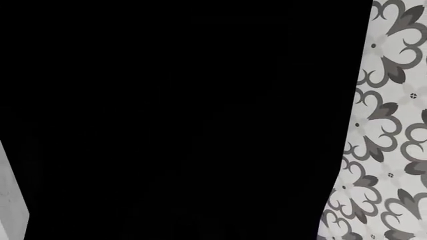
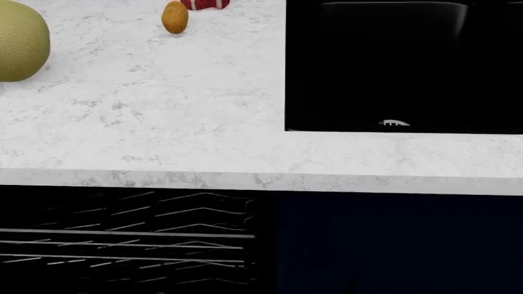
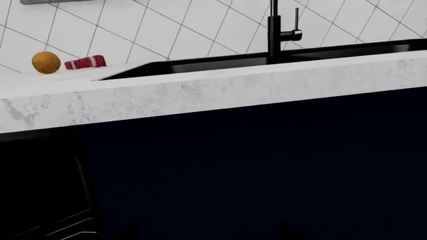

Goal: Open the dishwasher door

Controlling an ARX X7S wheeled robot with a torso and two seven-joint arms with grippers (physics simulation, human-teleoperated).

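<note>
Dishwasher door [image 1: 180, 120]: a flat black surface that fills almost the whole left wrist view is most likely this panel. No handle or control strip can be made out on it, so the identification is uncertain. Patterned floor tiles [image 1: 393, 125] show past one edge of it.

In the head view the dishwasher bay under the left part of the countertop [image 2: 163, 122] is uncovered. Wire racks [image 2: 122, 245] are exposed there, and no panel stands in front of them.

Left gripper: not seen in any view, so I cannot tell how its fingers are set.

Right gripper [image 3: 210, 231]: only two faint dark shapes at the edge of the right wrist view, against a dark background. I cannot tell whether the fingers are apart or together, and nothing is seen between them.

Ahead of the right fingers:
- The navy cabinet front [image 3: 267, 165] is straight ahead.
- A corner of the racks shows off to one side of it.
- The marble counter edge runs above the fingers.
- The black sink basin [image 2: 400, 67] and black faucet [image 3: 275, 27] lie beyond that edge.

Well away from the fingers, on the countertop:
- a potato [image 2: 175, 17]
- a red-and-white item [image 2: 204, 3]
- a yellow-green melon [image 2: 18, 41]
</note>
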